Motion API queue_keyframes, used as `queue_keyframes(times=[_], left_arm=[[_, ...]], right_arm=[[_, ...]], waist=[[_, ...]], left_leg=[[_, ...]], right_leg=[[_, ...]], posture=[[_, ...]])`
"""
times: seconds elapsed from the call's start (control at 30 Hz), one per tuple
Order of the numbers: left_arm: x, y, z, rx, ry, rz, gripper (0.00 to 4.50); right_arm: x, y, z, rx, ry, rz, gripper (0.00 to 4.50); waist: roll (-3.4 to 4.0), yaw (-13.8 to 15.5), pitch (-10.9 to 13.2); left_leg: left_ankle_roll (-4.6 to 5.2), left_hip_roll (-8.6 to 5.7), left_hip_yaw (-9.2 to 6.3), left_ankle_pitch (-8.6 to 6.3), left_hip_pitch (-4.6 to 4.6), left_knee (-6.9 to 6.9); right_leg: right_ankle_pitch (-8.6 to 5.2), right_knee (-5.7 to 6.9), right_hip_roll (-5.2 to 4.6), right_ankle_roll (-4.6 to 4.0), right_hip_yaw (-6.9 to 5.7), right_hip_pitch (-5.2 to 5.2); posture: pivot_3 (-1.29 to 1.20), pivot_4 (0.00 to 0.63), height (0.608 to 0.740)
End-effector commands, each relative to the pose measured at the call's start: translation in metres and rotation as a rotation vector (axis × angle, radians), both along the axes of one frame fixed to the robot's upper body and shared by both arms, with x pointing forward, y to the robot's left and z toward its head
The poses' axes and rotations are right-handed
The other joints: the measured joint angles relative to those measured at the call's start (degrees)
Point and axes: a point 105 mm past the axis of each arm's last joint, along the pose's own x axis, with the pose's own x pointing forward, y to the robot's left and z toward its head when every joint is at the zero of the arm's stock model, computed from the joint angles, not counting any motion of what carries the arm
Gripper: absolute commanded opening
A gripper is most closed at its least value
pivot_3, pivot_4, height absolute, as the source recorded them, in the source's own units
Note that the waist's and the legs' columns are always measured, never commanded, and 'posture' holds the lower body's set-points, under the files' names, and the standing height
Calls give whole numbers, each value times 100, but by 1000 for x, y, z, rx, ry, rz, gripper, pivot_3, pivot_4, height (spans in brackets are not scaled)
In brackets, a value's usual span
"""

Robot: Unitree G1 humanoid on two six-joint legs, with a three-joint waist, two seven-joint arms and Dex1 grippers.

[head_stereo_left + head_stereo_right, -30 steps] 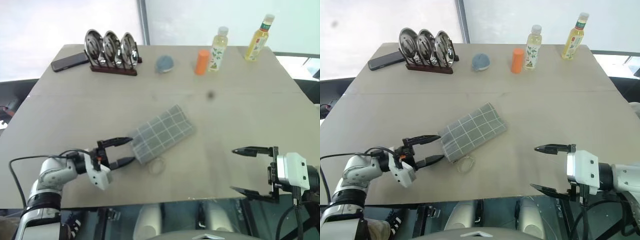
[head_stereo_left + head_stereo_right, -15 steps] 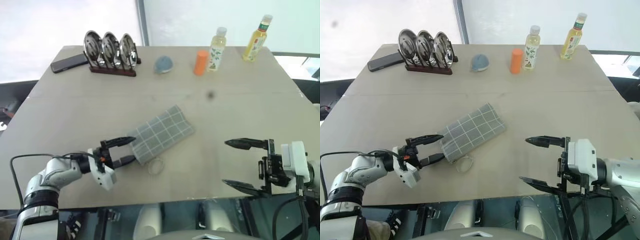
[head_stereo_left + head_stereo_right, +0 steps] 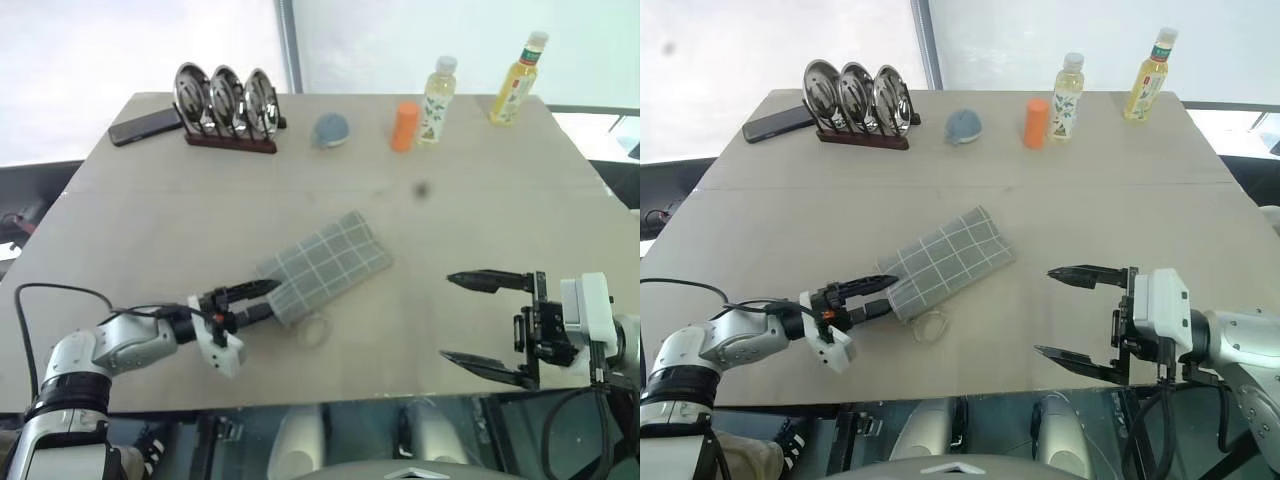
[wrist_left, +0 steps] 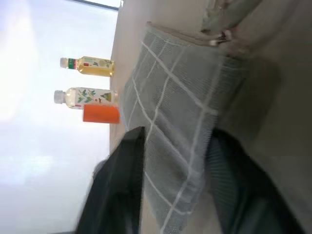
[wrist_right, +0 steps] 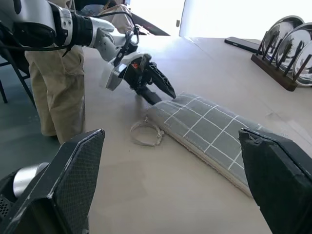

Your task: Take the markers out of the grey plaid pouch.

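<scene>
Centrally on the tan table (image 3: 1120, 215) lies the grey plaid pouch (image 3: 950, 262), flat, its long axis on a diagonal: one short end points toward the near-left corner of the table, the other toward the far right. A pale cord loop (image 3: 928, 327) lies on the table just beside the near-left end. Pouch contents cannot be seen from any view; the fabric bulges slightly in the right wrist view, but what fills it cannot be told.

Left gripper (image 3: 878, 295): fingers narrowed onto the near-left end of the pouch, one black finger above the fabric and one below, as the left wrist view shows with the plaid cloth pinched between them. It points along the pouch's long axis.

Right gripper (image 3: 1068, 312): fingers spread wide, holding nothing, well apart from the pouch on its right, above the near edge of the table and pointing left toward the pouch.

Far edge of table, left to right: a dark phone (image 3: 777, 123), a rack of three metal dishes (image 3: 854, 100) standing on edge, a round blue-grey lump (image 3: 963, 124), an orange cylinder (image 3: 1036, 122), and two bottles (image 3: 1067, 83), both upright with yellowish liquid inside.
</scene>
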Motion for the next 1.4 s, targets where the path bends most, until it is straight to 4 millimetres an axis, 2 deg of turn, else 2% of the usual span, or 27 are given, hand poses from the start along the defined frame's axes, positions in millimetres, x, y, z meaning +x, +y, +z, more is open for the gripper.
queue_keyframes(times=[0.03,0.07,0.13,0.23,0.3,0.33,0.4,0.43,0.53,0.7,0.8,1.03,1.17,1.4], left_arm=[[2,4,-14,33,33,31,361],[1,3,-11,15,28,23,53],[1,0,-4,-41,20,14,53],[9,-10,21,-275,39,46,53],[20,-21,35,-497,191,135,53],[23,-31,40,-608,335,148,53],[20,-46,46,-754,612,114,53],[15,-52,47,-796,741,87,53],[7,-60,44,-839,924,49,53],[10,-75,32,-896,1035,45,53],[12,-83,28,-897,1048,40,53],[15,-89,26,-895,1049,37,53],[17,-91,29,-904,1046,33,53],[22,-96,33,-929,1030,43,53]], right_arm=[[-2,2,6,3,-32,2,4500],[0,2,5,-3,-34,-11,4500],[3,4,3,-14,-38,-41,4500],[17,5,-2,-91,-42,-159,4500],[25,7,1,-103,-34,-219,4500],[26,10,3,-75,23,-208,4500],[29,17,8,-15,135,-191,4500],[30,19,9,6,201,-188,4500],[33,26,12,37,324,-188,4500],[41,43,11,110,494,-166,4500],[45,53,13,138,536,-145,4500],[50,79,0,149,686,-73,4500],[57,84,-4,150,714,-76,4500],[51,88,-2,146,754,-18,4500]], waist=[[32,39,-20],[44,49,-28],[53,45,-34],[53,44,-33],[48,45,-30],[50,39,-28],[-13,-25,10],[-19,-54,14],[-21,-130,19],[-33,-127,26],[-40,-119,30],[-40,-126,30],[-39,-122,29],[-40,-125,29]], left_leg=[[0,-1,2,0,1,0],[0,-2,2,0,1,-2],[0,-3,3,0,3,-4],[0,-2,2,0,4,-6],[0,-2,2,0,1,-6],[0,-2,3,0,-1,-5],[1,0,-2,0,-14,3],[20,3,-8,10,-21,4],[31,0,-7,15,-31,1],[34,2,-2,13,-31,-2],[34,1,-8,14,-33,12],[34,0,-11,14,-42,18],[35,0,-13,14,-58,18],[35,0,-16,14,-62,20]], right_leg=[[0,0,-2,0,0,0],[0,0,-3,0,0,1],[-1,0,-3,1,0,1],[-1,0,-1,0,0,-1],[-1,-1,-2,0,0,-1],[-1,-2,-2,0,0,-2],[0,-12,-14,-2,4,-9],[11,-12,-9,-21,5,-13],[12,-12,0,-25,4,-15],[9,-12,18,-21,3,-15],[-1,-12,18,-5,3,-10],[11,-12,19,-24,2,-12],[12,-12,21,-24,1,-25],[12,-12,20,-23,-2,-25]], posture=[[0,150,740],[0,150,740],[0,150,740],[0,150,740],[0,150,740],[0,150,740],[0,150,740],[0,150,740],[0,150,740],[0,150,740],[0,150,740],[0,150,740],[0,150,740],[0,150,740]])
